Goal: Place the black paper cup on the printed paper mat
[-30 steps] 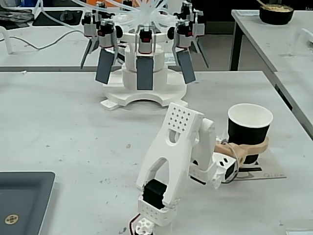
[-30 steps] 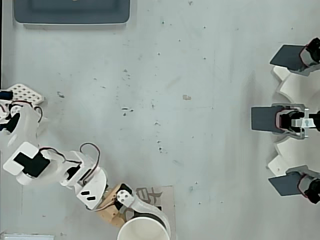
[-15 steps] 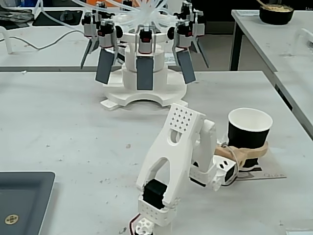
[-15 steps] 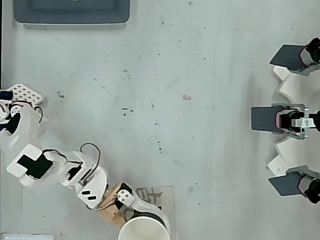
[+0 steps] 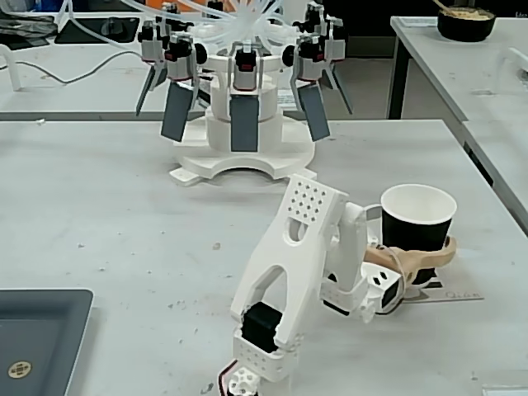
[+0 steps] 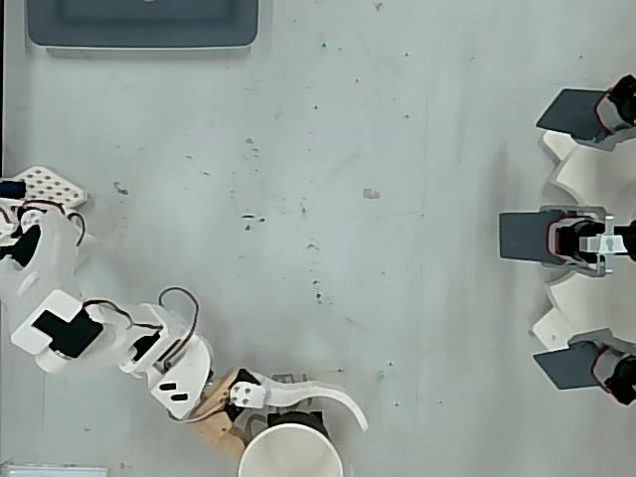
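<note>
- While cup (image 5: pixel 417 224) sits upright on mat (image 5: pixel 450 294), we see jaws (image 5: pixel 412 257) wrapped round it, prob steadying before release.
- We judge placement nrly done.

One black paper cup (image 5: pixel 417 224) stands on one printed paper mat (image 5: pixel 450 294). One dark grey tray (image 5: pixel 37 334) lies on the counter (image 5: pixel 124 214). One black bowl (image 5: pixel 466 22) sits on another counter behind.

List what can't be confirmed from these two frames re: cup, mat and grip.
- Printed paper mat: fixed view shows only an edge strip beside the black paper cup; the cup and hand cover part of its print.
- Overhead view: the bottom edge cuts off the cup, and the mat barely shows.
- Cup base contact with the mat: hidden behind the hand in the fixed view.
- Grip: fingers wrap the cup, but actual contact is unclear.
</note>
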`<state>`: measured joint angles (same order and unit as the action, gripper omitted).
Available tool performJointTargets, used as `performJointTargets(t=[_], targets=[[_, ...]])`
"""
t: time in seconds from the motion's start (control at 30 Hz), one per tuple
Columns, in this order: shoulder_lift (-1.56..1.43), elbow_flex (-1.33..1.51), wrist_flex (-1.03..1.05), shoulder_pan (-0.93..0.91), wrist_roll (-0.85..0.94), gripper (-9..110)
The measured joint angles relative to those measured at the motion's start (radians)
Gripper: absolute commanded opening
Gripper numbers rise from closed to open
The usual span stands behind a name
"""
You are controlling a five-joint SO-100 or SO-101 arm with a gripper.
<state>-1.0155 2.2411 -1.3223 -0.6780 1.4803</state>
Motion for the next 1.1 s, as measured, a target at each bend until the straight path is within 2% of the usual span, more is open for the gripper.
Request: performJointTargets(t=[0.27, 0.5, 0.73, 1.1], targets=[[0.000, 0.000, 0.000, -0.046, 0.003, 72], [-0.002, 0.014, 0.000, -0.086, 0.017, 82], [-0.067, 0.100, 0.002, -0.138, 0.017, 81], [-0.353, 0.359, 0.002, -0.144, 0.017, 75]])
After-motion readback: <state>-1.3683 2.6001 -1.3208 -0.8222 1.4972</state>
